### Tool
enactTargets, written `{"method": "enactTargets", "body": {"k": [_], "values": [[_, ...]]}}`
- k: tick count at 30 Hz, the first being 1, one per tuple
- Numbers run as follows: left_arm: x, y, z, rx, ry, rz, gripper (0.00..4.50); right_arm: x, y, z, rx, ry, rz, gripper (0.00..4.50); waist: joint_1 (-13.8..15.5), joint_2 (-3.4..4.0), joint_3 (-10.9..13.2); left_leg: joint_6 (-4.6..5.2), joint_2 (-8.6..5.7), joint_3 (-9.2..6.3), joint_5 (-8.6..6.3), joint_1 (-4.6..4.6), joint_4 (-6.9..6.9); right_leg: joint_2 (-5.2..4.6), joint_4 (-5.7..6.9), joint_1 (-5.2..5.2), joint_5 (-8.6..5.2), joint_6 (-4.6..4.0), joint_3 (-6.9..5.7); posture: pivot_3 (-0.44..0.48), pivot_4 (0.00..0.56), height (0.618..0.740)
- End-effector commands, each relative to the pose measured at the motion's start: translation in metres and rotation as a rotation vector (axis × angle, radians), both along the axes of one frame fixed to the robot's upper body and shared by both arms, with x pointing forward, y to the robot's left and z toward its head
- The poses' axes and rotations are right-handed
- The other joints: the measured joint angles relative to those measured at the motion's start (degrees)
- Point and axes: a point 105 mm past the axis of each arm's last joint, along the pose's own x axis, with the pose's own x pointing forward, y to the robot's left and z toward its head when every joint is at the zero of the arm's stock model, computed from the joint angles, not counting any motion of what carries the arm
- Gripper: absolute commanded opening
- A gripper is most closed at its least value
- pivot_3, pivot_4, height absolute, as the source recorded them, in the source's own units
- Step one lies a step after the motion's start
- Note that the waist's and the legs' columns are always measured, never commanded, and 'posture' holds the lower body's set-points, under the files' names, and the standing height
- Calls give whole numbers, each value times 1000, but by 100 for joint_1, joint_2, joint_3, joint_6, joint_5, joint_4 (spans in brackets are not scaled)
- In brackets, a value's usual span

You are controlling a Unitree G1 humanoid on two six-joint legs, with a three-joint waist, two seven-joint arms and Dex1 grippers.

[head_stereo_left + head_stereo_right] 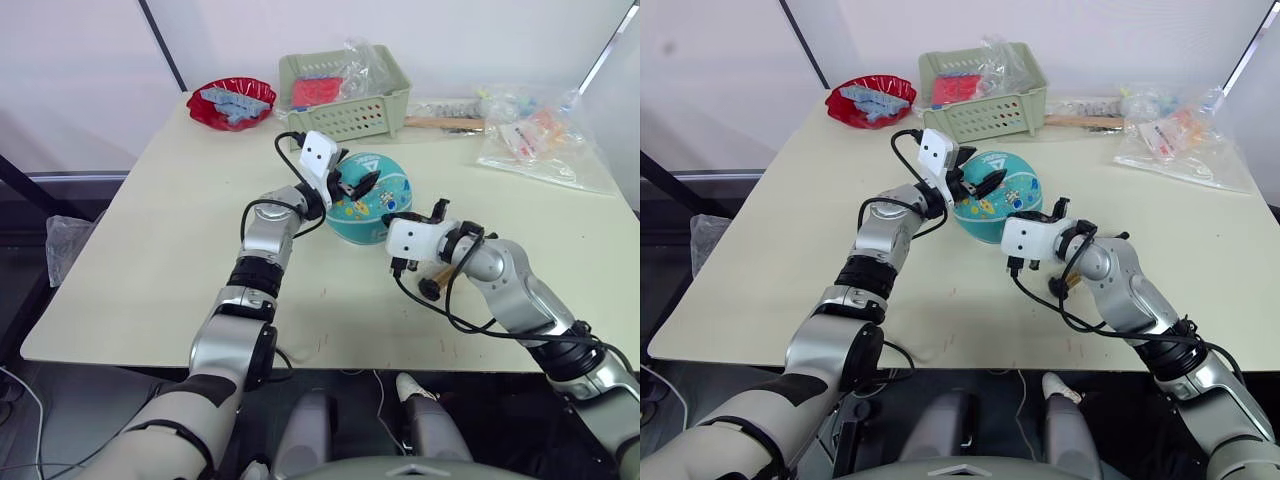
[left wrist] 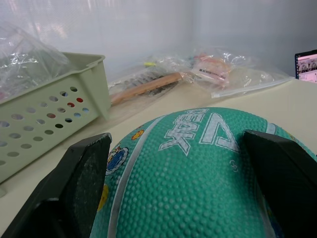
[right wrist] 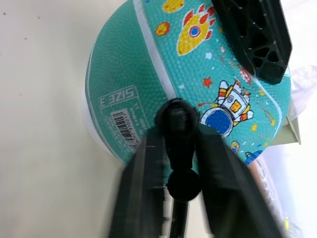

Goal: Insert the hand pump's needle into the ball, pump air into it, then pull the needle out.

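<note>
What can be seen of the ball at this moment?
The ball is a round, teal-turquoise sphere with a pebbled, rubbery-looking surface, white lines, white lettering, a white label patch with a barcode, and cartoon prints of a rocket and an astronaut. It sits on the pale table, in front of the green basket. The left end effector straddles its top with fingers open on either side. The right end effector presses a black fitting against its side beside the label.

A pale desk (image 1: 150, 270) carries the teal ball (image 1: 372, 205) near its middle — and along the far edge a red bowl (image 1: 231, 103), a green perforated basket (image 1: 345, 95) and clear plastic bags (image 1: 535, 140).
</note>
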Motion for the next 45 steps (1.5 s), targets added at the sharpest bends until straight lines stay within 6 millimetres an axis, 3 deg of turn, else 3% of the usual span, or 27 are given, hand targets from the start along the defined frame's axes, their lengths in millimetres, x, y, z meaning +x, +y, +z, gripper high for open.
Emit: {"method": "enactTargets", "body": {"k": [1, 19, 24, 45], "values": [[-1, -1, -32, 33, 103, 29, 4500, -2, 4, 15, 34, -57, 21, 66, -2, 0, 0, 0, 0, 0, 0, 0, 0, 0, 0, 0, 0, 0, 0, 0, 150, 736], [-4, 1, -76, 66, 180, 110, 4500, -25, -2, 43, 140, -76, 34, 66, 120, 1, -3, 0, -2, -1, 0, -1, -1, -1, -6, 4, 0, 0, -3, 0, 150, 736], [-3, 2, -81, 76, 183, 125, 4500, -34, -11, 47, 133, -71, 29, 66, 164, 1, -4, 0, -13, -9, 0, -8, -4, -12, -19, 7, -1, 2, -11, 0, 150, 736], [-7, 1, -103, 167, 198, 152, 4500, -50, -18, 48, 116, -55, 23, 66, 183, 5, -10, -1, -31, -45, 1, -3, -4, -26, -26, 30, -3, 5, -43, 0, 150, 736]]}}
